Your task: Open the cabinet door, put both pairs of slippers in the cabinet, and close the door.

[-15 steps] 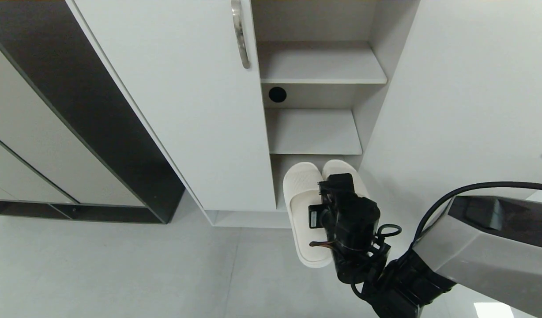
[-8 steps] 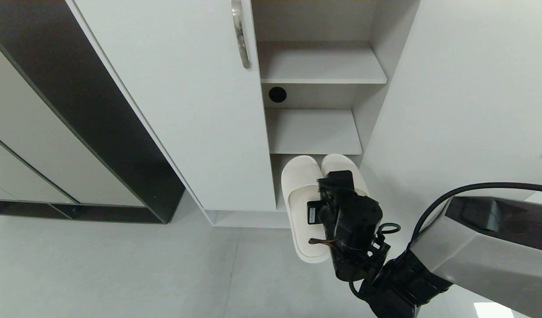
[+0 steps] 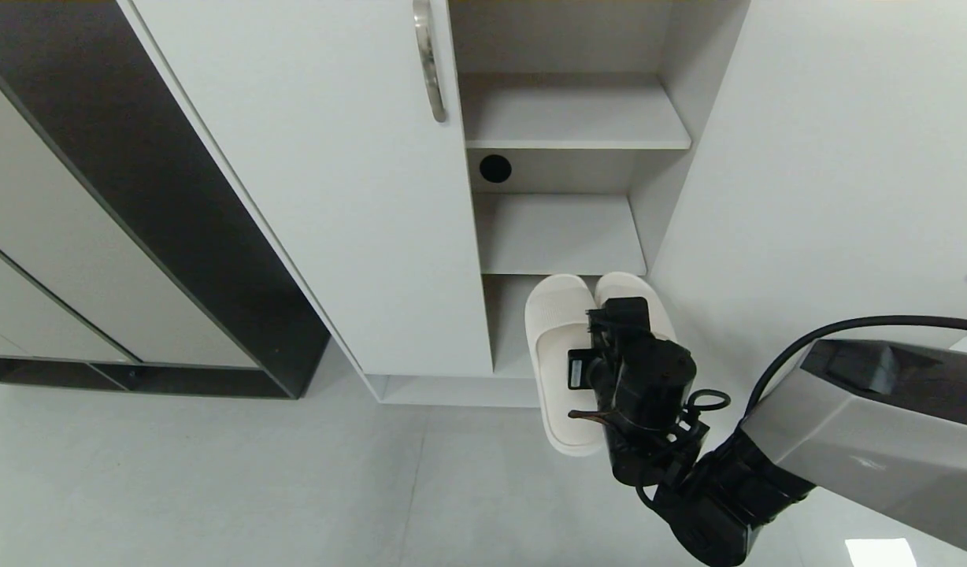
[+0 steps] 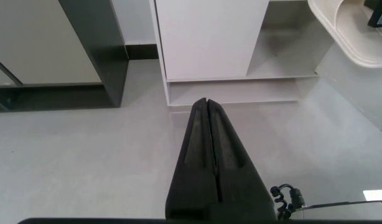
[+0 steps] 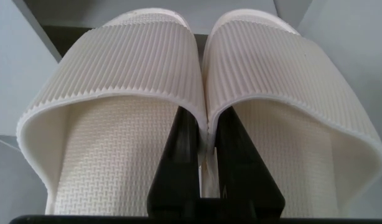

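Two slippers hang by inner edges in right end effector.

I am reading the way into the bottom compartment as a gap bounded by the closed door on the left and the swung-open door on the right, with the middle shelf capping it from above. The pair of slippers, pinched between the fingers of the right gripper, is taking up most of that gap's width at the compartment's mouth and is sitting close to the swung-open door. The floor ahead of the left gripper is giving open passage up to the cabinet's base.
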Motion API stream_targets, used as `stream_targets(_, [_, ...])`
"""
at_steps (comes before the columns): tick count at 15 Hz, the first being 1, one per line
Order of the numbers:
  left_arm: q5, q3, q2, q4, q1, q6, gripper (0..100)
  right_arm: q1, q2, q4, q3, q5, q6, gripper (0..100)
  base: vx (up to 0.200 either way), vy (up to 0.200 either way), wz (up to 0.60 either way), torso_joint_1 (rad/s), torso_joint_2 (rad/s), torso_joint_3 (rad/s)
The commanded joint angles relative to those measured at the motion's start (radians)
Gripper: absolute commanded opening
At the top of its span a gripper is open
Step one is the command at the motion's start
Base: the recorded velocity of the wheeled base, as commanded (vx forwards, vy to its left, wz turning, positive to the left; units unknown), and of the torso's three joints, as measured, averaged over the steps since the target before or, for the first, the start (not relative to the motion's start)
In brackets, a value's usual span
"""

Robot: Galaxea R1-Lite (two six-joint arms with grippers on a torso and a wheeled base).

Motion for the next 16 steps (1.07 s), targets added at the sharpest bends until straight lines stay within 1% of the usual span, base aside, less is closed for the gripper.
stream_targets(1, [0.0, 0.0, 0.002, 0.0, 0.0, 0.002, 0, -0.006, 0.004, 0.0, -0.003, 0.0, -0.001, 0, 0.0, 0.0, 0.0, 0.0, 0.0, 0.0])
stream_targets(8, [0.0, 0.0, 0.002, 0.0, 0.0, 0.0, 0, -0.046, -0.007, 0.0, 0.001, 0.0, -0.001, 0, 0.0, 0.0, 0.0, 0.0, 0.0, 0.0])
stream_targets(11, [0.0, 0.0, 0.002, 0.0, 0.0, 0.0, 0, -0.061, -0.028, 0.0, 0.025, 0.0, -0.001, 0, 0.0, 0.0, 0.0, 0.0, 0.0, 0.0])
stream_targets(16, [0.0, 0.0, 0.002, 0.0, 0.0, 0.0, 0, -0.061, -0.035, 0.0, 0.028, 0.0, -0.001, 0, 0.0, 0.0, 0.0, 0.0, 0.0, 0.0])
